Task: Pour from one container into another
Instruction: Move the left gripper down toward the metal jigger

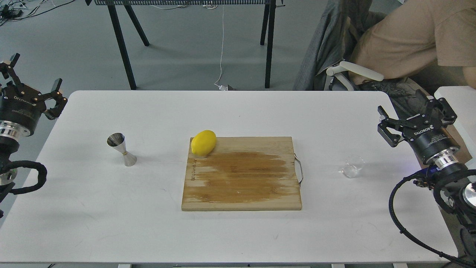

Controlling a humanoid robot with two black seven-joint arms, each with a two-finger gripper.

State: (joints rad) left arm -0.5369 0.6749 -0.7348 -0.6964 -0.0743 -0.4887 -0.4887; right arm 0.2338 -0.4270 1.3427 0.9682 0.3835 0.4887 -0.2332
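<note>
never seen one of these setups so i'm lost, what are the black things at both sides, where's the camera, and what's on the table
The camera sits in a robot's head, looking forward and down at a white table. The black things are its two arms. Each ends in a two-fingered tool: the left tool at the left edge, the right tool at the right. Both are open and hold nothing.

In the middle of the table lies a wooden cutting board with a lemon on its far left corner. Left of the board stands a steel hourglass-shaped jigger. Right of it stands a tiny clear cup, near the right tool. A person sits behind the table at the upper right.
</note>
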